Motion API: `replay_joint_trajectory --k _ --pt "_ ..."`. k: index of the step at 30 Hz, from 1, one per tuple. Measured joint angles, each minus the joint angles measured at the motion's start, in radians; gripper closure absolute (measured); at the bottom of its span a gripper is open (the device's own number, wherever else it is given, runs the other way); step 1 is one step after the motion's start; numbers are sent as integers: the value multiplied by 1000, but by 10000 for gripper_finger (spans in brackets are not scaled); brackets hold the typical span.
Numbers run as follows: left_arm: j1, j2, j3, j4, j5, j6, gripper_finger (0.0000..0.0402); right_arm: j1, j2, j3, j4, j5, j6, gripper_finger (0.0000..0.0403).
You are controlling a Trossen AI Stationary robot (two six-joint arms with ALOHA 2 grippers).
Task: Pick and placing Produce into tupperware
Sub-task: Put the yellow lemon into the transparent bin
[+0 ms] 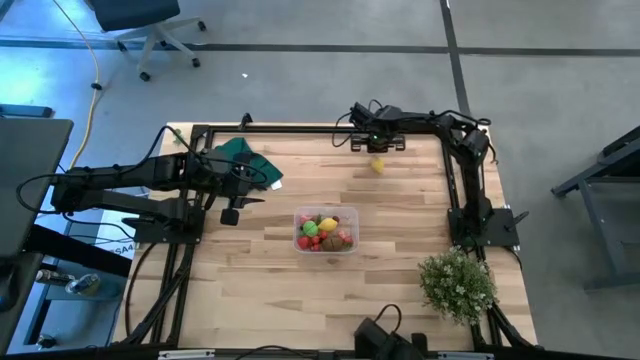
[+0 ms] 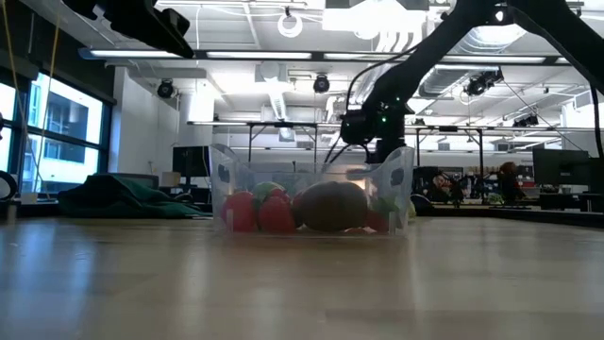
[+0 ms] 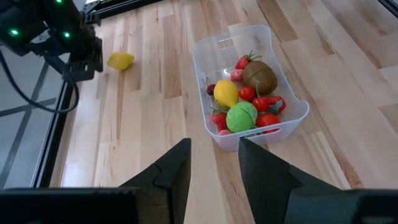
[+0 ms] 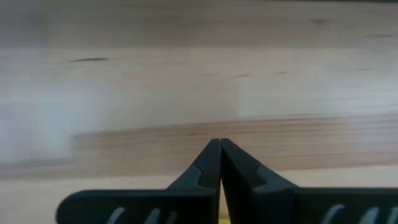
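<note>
1. Small clear plastic tupperware tub [image 1: 326, 231] with rounded corners near the middle of the pale wooden worktop [image 1: 300, 290], holding toy produce: red strawberries [image 3: 268, 119], a yellow lemon [image 3: 226, 93], a green round piece [image 3: 241, 116], a brown kiwi [image 3: 259, 76].
2. One loose yellow toy piece [image 1: 377, 166] on bare wood towards the far edge, well apart from the tub.
3. Left hand [image 1: 231, 214] raised beside the tub's left side, fingers [image 3: 173, 171] spread with nothing between them.
4. Right hand [image 4: 220, 146] low over the wood at the far edge, just beside the loose yellow piece, fingertips pressed together on nothing.
5. Dark green cloth [image 1: 247, 162] bunched at the far left, partly under the left arm; bushy pale-green plant [image 1: 457, 283] at the near right corner.
6. Black office chair [image 1: 150, 25] and yellow cable [image 1: 93, 75] on the grey floor beyond.
7. No readable writing or labels.
8. From table height, tub contents blurred behind its wall; smaller red pieces hard to tell apart.
</note>
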Motion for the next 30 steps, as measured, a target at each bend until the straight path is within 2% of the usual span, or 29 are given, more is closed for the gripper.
replay_joint_trajectory --k 2,7,30 --pt "0 0 0 0 0 0 279 -5 0 0 -38 31 -4 403" --pt "0 0 0 0 0 0 279 -3 0 0 -76 31 -5 403" --pt "0 0 0 0 0 0 279 3 0 0 -74 28 4 403"
